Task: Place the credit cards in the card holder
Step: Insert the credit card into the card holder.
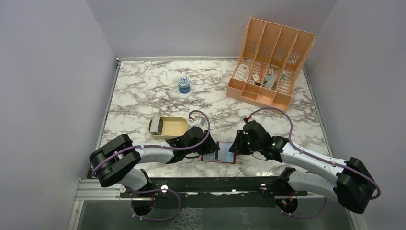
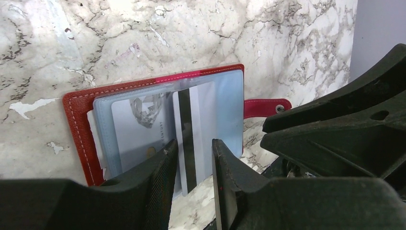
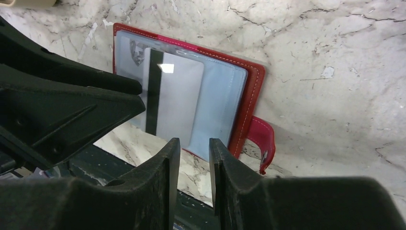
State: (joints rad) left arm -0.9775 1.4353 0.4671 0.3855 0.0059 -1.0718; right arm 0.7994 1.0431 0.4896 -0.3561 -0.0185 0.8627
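The card holder [image 2: 76, 124] lies open on the marble near the front edge, dark red with pale blue pockets; it also shows in the overhead view [image 1: 220, 154] and the right wrist view [image 3: 249, 91]. A silver credit card with a black stripe [image 2: 203, 120] sits partly in a pocket, its near end about level with the holder's edge. My left gripper [image 2: 194, 146] is open just over that end, its fingers not pinching the card. A second card [image 2: 136, 132] rests in the neighbouring pocket. My right gripper [image 3: 194, 143] is open and empty, at the holder's snap-tab [image 3: 262, 139] side.
A shallow tan tray [image 1: 174, 127] with greyish cards [image 1: 155, 125] at its left end stands behind the left arm. A blue-lidded jar [image 1: 184, 84] sits further back, and a peach slotted organizer [image 1: 268, 62] is at the back right. Both grippers crowd the holder.
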